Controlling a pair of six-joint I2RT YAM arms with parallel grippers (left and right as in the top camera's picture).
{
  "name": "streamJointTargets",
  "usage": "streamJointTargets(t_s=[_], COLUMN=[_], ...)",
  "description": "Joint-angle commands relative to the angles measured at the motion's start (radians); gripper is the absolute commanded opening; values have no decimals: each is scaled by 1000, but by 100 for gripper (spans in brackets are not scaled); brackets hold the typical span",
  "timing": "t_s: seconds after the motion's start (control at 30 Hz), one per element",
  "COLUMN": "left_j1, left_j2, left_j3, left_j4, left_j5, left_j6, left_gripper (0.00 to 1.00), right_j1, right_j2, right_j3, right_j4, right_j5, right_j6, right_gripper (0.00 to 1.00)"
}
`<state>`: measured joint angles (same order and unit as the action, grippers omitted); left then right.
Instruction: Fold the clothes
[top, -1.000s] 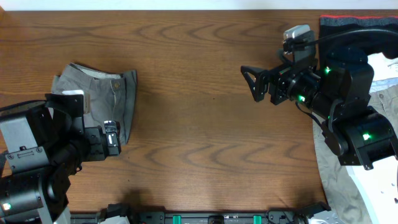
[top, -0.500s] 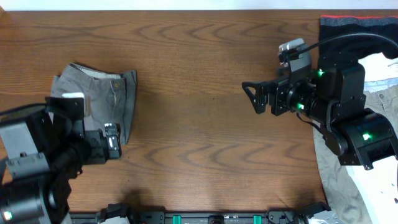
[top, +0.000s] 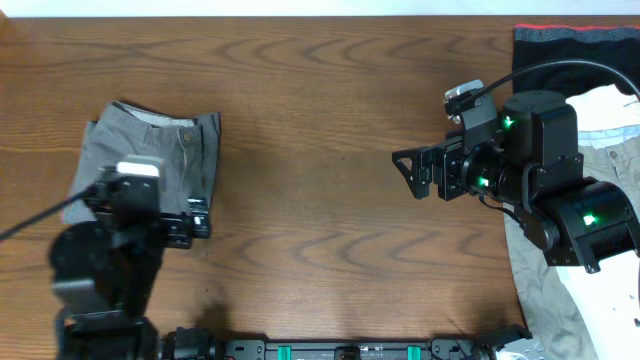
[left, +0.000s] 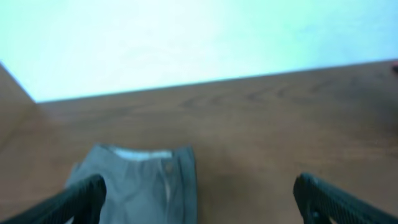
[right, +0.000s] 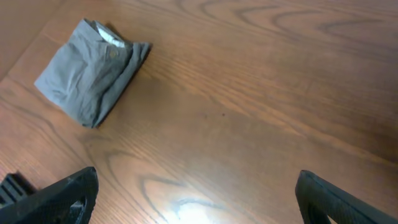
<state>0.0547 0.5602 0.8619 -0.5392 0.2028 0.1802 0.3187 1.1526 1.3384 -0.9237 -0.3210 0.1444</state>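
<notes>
A dark brown wooden table with a wavy grain (top: 320, 120) fills the overhead view. Beyond its far edge stands a pale, whitish-blue blank backdrop (left: 186, 37), blurred in the left wrist view. A soft patch of reflected light (right: 180, 202) glows on the near tabletop in the right wrist view.

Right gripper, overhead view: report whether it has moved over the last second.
Yes. The right gripper has drifted down the picture, toward the robot's side, farther from the black garment at the top right corner. Its jaws are open and empty.
</notes>
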Motion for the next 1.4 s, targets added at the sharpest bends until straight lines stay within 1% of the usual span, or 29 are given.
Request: streamJointTargets(t_s=[0.0, 0.23, 0.37, 0.5, 0.6, 0.73, 0.83, 1.37], left_j1=[-35, -74, -73, -73, -74, -74, -74, -74], left_j2=[-92, -332, -466, -556, -558, -558, -558, -556], left_j3=[-164, -470, -580, -656, -725, -850, -858, -858], left_j4=[87, 235, 248, 270, 352, 517, 491, 491], left_j5=[-8, -8, -9, -9, -10, -10, -12, -13], left_j6=[-2, -2, -2, -2, -5, -37, -43, -43], left_gripper=[98, 98, 98, 98, 98, 98, 98, 98], right_j1=[-3, -3, -3, -3, -3, -3, -3, -3], right_j2=[0, 0, 0, 0, -1, 0, 0, 0], right_j3=[2, 2, 2, 2, 2, 2, 2, 2], right_j4=[-5, -5, -5, -5, -5, -8, -8, -9], right_j5=[0, 0, 0, 0, 0, 0, 0, 0], right_j6=[-7, -7, -7, -7, -7, -7, -7, -7], right_gripper=[99, 99, 99, 99, 99, 99, 99, 99])
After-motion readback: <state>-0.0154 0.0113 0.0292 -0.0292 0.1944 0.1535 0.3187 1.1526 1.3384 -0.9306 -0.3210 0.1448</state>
